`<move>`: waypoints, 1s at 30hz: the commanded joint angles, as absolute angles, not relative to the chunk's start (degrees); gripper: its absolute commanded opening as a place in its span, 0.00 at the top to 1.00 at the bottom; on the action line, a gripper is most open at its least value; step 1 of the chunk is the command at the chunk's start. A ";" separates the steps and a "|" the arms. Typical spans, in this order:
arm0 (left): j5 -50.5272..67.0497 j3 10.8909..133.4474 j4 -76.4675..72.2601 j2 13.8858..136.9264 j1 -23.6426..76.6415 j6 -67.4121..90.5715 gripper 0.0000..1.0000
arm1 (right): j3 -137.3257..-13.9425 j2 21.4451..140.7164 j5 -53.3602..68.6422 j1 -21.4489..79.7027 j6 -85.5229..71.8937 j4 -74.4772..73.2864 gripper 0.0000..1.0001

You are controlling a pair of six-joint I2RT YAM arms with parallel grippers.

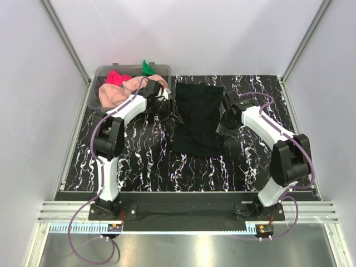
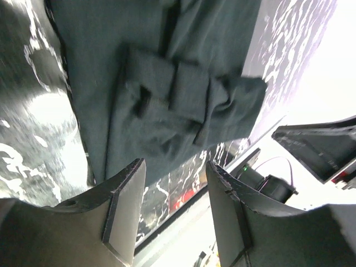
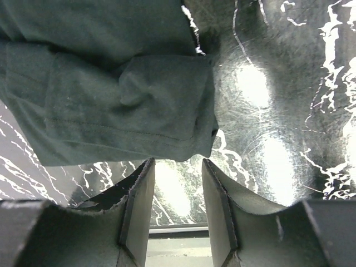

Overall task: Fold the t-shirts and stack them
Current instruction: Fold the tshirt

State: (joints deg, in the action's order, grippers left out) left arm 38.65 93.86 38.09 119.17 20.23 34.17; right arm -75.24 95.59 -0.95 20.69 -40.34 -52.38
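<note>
Left wrist view: left gripper point(image 2: 175, 167) spread and empty, black t-shirt point(image 2: 167, 83) bunched just ahead, seemingly part-folded. Right gripper point(image 3: 178, 164) also spread, holding nothing. Beyond the left gripper, the peach-pink t-shirt point(image 1: 125, 93), pink-red t-shirt point(image 1: 115, 78) and green t-shirt point(image 1: 147, 68) lie crumpled in the tub point(image 1: 99, 75), nothing stacked yet.

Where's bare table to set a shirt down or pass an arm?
Free: the near strip of the black marbled table between the large black cloth t-shirt's hem and the arm bases, and the far-right corner. Crowded: the gap between the clear plastic tub and the shirt, where the left claw sits; right claw at the shirt's right edge.
</note>
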 commanded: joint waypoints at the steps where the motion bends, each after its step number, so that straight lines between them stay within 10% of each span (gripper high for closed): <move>1: 39.55 98.26 38.49 121.02 19.60 35.07 0.48 | -75.76 96.24 -2.64 19.78 -40.69 -52.91 0.53; 30: 40.87 95.81 38.58 119.80 19.60 33.49 0.49 | -74.27 105.99 -0.18 19.51 -38.50 -47.20 0.50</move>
State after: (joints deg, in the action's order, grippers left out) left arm 39.11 96.27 38.13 122.45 19.64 34.30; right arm -74.32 105.19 -0.78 19.81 -39.31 -49.45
